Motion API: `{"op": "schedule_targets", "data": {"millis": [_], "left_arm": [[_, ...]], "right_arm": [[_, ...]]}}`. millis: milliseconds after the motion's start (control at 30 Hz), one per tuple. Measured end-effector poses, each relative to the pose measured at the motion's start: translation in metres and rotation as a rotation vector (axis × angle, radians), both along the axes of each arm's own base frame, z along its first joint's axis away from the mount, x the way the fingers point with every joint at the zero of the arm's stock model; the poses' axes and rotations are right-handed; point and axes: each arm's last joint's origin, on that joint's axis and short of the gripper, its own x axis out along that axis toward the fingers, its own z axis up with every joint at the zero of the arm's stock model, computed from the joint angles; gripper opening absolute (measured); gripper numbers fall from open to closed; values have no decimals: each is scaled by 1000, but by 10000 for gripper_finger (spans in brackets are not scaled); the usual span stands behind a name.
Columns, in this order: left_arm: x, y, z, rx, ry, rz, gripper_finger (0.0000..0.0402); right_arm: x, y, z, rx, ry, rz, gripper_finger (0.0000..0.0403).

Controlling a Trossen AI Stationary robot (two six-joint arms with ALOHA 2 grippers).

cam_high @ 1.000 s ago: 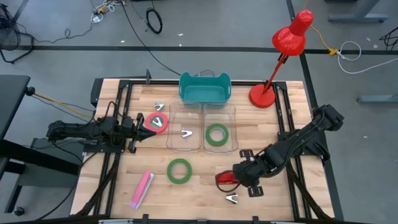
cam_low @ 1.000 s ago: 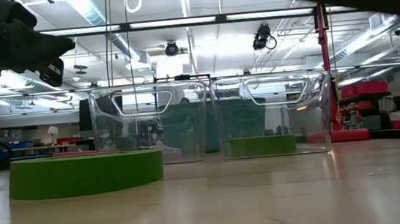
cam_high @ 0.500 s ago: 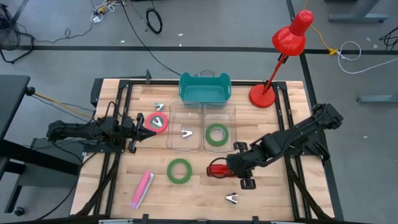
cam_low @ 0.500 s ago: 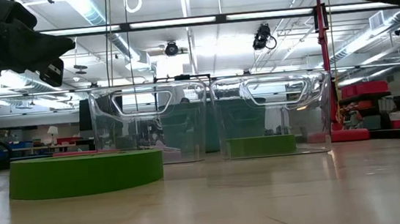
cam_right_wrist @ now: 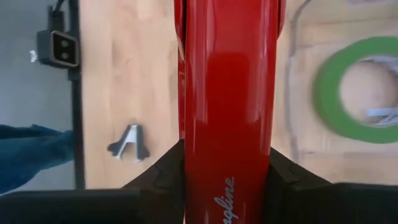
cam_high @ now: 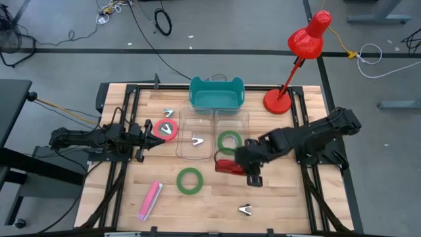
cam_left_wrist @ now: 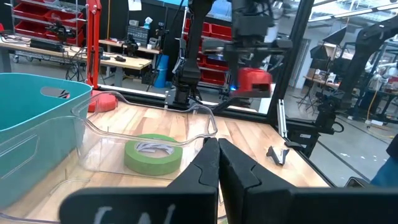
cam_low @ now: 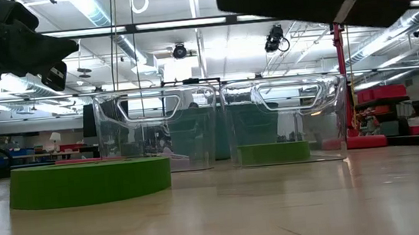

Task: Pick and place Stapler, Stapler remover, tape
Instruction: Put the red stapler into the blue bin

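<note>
If the red stapler [cam_high: 227, 166], clamped in the right gripper [cam_high: 245, 168] above the near rim of the right clear bin [cam_high: 245, 118], is released early (left gripper [cam_high: 160, 131] closed, idle), the bin is missed.

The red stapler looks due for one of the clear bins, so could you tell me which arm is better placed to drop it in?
The right arm: its end effector already holds the red stapler beside the clear bins, while the left end effector waits by the red-pink tape.
</note>
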Motion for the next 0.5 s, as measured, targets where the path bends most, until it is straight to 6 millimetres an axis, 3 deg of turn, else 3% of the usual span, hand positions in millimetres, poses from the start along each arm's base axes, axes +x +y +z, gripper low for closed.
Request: {"op": "schedule_targets", "data": {"millis": [167,500], "left_arm": [[0,0,0,-1,0,0,3],[0,0,0,0,0,0,3]], "right_arm": [[8,-36,5,-29,0,-26,126],[16,-102,41,-82,-121,-117,126]]}}
